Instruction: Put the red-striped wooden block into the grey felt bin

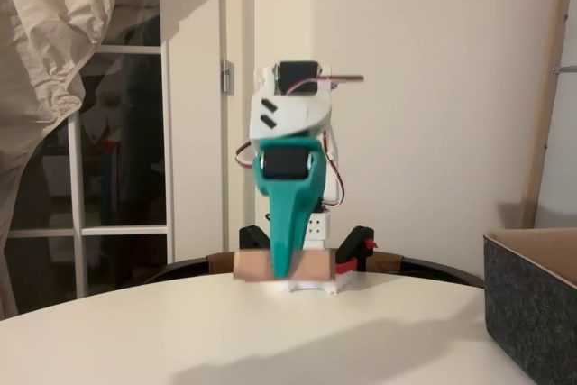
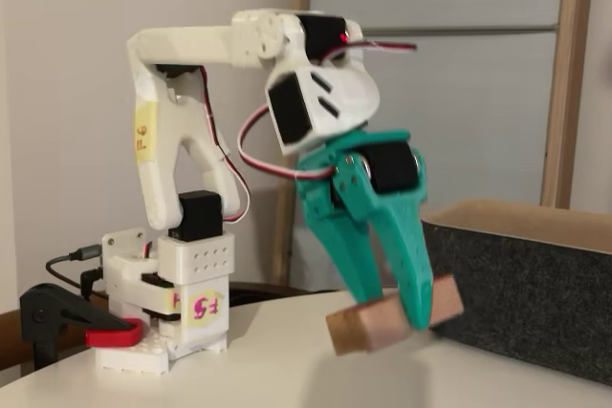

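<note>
End effector (image 2: 406, 317) clamped on the red-striped wooden block (image 2: 378, 324), lifted well off the desk (image 2: 287, 370) beside the grey felt bin (image 2: 526, 284). Looks light, rigid, smooth-sided; likely to twist if pinched off-centre. Best gripped across the middle of the long faces.

The room was softly lit, warm and a bit dim, with no glare off the walls. A broad, soft-edged shadow lay across the tabletop (image 1: 270, 331) in front of the arm. In both fixed views the hand (image 2: 387, 308) and the red-striped wooden block (image 2: 382, 324) looked smeared and out of focus, while the clamp (image 2: 57, 317) at the base stayed fairly crisp. Grain showed throughout.
</note>
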Available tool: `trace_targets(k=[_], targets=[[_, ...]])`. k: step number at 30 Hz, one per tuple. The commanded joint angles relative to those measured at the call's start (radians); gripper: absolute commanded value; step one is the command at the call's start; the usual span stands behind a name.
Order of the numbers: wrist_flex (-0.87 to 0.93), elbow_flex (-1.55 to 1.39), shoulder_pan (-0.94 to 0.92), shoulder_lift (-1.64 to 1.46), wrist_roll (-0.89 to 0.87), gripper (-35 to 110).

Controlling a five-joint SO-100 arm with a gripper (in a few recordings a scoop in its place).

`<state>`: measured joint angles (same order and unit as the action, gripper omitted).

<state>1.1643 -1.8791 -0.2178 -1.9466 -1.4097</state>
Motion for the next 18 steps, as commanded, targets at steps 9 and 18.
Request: trace_targets(k=[9,18], targets=[[0.014,0.114,0.057,-0.140,0.021,4],[0.012,0.239,0.153,-0.138,0.061,5]])
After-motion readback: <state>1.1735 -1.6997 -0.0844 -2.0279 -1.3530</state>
